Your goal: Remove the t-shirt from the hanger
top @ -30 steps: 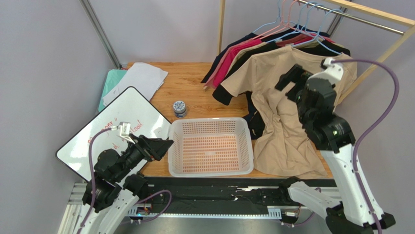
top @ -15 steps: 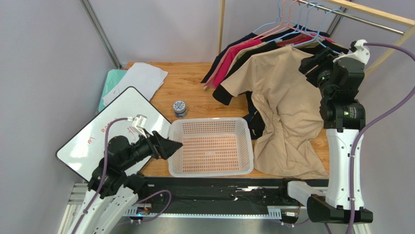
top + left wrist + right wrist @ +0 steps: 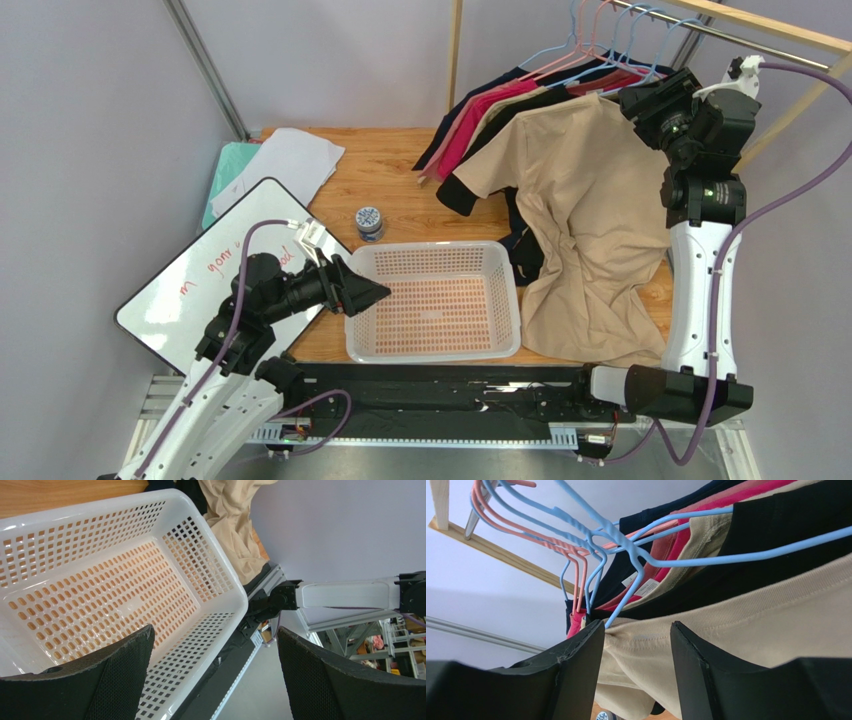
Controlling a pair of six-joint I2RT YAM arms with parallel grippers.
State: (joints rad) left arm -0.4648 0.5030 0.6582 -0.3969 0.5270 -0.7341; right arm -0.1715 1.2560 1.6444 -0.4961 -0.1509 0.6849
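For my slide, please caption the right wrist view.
Right gripper, jaws apart, at the beige t-shirt collar under a blue hanger.

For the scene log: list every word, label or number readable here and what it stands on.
Whiteboard: red handwriting, too blurred to read.
Jar lid: printed pattern, too small to read.
White neck label in one hung shirt: too small to read.
Nothing here can be quoted.

Right gripper (image 3: 635,100) is up at the shoulder of the tan t-shirt (image 3: 585,210) on the rack. Left gripper (image 3: 380,292) hangs over the white basket's (image 3: 432,352) left rim, whiteboard (image 3: 190,285) just beside it.
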